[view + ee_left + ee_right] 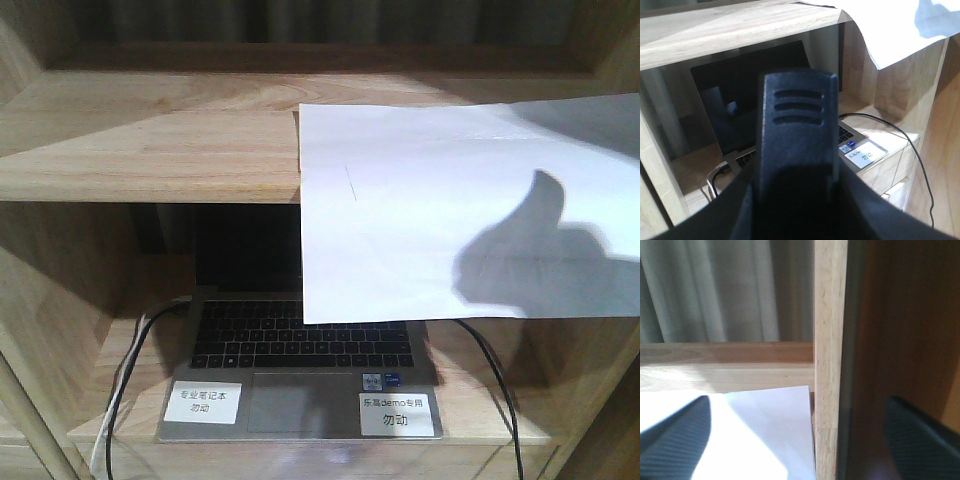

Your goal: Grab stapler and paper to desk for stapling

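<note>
paper (440,200): 1 white sheet, thin, overhanging wood shelf (150,140) edge
laptop (300,340): 1, with 2 white labels (204,400)
right gripper (797,405): textured fingers spread wide
left gripper (797,125): closed, can't tell if holding anything

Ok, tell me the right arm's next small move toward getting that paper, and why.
Probably shift the right gripper sideways toward the paper, off the shelf upright. Its open fingers straddle that upright, one over the sheet and one beyond the post, so closing now would likely catch wood, not paper.
</note>
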Motion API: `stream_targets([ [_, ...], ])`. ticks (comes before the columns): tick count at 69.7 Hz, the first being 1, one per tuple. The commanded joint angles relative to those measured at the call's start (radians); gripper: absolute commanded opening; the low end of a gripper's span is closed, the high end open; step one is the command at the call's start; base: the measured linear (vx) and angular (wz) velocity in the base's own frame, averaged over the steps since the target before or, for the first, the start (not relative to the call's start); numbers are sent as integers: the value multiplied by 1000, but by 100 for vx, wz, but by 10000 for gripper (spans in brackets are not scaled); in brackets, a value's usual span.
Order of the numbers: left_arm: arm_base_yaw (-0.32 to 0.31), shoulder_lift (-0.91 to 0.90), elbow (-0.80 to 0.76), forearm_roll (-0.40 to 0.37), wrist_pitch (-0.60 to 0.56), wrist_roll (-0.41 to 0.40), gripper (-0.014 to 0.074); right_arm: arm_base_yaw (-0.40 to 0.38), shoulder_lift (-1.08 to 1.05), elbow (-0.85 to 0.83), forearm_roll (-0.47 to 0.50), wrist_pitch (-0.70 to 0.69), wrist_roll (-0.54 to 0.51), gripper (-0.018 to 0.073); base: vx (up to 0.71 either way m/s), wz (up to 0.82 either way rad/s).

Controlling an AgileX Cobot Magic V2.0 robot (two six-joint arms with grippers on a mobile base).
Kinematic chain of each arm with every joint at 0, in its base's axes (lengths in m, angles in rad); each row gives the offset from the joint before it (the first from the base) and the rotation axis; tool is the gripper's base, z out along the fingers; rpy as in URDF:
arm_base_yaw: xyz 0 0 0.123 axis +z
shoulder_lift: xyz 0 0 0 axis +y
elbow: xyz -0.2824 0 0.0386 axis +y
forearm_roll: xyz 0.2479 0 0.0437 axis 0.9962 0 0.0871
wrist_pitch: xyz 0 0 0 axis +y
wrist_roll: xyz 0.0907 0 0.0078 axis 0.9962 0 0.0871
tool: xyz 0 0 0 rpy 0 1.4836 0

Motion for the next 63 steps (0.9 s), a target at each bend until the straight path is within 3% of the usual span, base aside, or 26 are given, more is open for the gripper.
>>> stream_targets([
  [1,-1,14,-27,-20,-118,-3,-6,-4,4,-24,-8,-81,10,718,0,0],
  [8,-1,14,-27,-20,-118,-3,-6,-4,4,-24,-8,-116,107,716,0,0],
  [15,-1,14,-27,-20,-118,-3,-6,-4,2,-24,-8,-195,338,715,0,0],
  [23,-1,14,-27,-20,-118,-3,-6,-4,1,-23,-8,-293,764,710,0,0],
  [27,-1,14,-27,-20,-118,-3,-6,-4,1,-19,-27,-348,1032,705,0,0],
  [36,-1,14,-27,-20,-118,-3,-6,-4,2,-19,-92,-428,1508,690,0,0],
  [43,-1,14,-27,-20,-118,-3,-6,-4,2,-19,-168,-516,1761,671,0,0],
  [48,-1,14,-27,-20,-118,-3,-6,-4,2,-19,-235,-592,1813,654,0,0],
  [63,-1,14,-27,-20,-118,-3,-6,-4,-5,-15,-288,-652,1769,615,0,0],
])
